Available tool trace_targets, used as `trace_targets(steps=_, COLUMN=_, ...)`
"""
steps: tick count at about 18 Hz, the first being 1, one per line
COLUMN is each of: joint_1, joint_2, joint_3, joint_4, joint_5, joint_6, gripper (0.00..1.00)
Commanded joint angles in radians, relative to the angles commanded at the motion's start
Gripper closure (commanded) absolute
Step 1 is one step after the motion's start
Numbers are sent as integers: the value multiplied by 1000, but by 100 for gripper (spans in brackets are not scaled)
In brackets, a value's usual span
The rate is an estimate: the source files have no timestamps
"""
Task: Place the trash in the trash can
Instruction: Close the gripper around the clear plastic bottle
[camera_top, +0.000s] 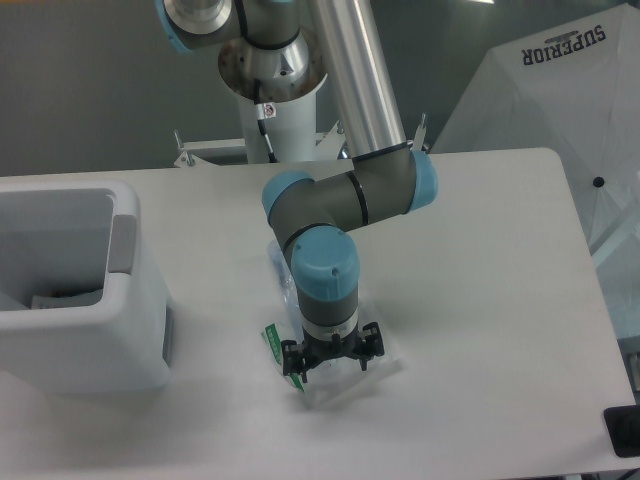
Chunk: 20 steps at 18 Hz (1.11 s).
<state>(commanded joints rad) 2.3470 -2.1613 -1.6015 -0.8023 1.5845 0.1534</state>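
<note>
Hand (331, 358) low, fingers spread, nothing gripped. Crinkled translucent white wrapper with green edge strip (340, 375) directly beneath. Boxy white bin (75, 290) far to hand's camera-left.

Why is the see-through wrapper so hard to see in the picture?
In the camera view, the wrapper is pale and translucent on a white table, under flat, even light with faint shadows; the end effector covers part of it, and the image is slightly soft.

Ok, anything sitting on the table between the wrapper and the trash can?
No. In the fixed camera view the stretch of table between the wrapper and the trash can is bare white surface.
</note>
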Motion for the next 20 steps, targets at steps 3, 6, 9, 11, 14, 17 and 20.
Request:
trace_targets(steps=3, joint_1=-18, joint_2=-2, joint_3=-6, joint_4=0, joint_5=12, joint_6=-3, gripper=0)
trace_targets(steps=6, joint_1=-18, joint_2=-6, joint_3=-8, joint_4=0, joint_5=20, joint_6=-26, gripper=1)
trace_targets(steps=9, joint_1=-21, joint_2=-14, joint_3=-9, joint_4=3, joint_5=26, joint_6=-29, gripper=4)
trace_targets(steps=11, joint_1=-23, joint_2=-15, joint_3=-9, joint_4=2, joint_5=49, joint_6=-29, gripper=10)
trace_targets(steps=14, joint_1=-25, joint_2=-17, joint_3=-3, joint_4=2, joint_5=51, joint_6=-40, gripper=20)
trace_targets(steps=17, joint_1=-25, joint_2=-17, joint_3=2, joint_4=2, joint_5=52, joint_6=-43, gripper=23)
trace_targets(steps=20, joint_1=-25, joint_2=-15, joint_3=-3, joint_4=2, joint_5=52, joint_6=-43, gripper=31)
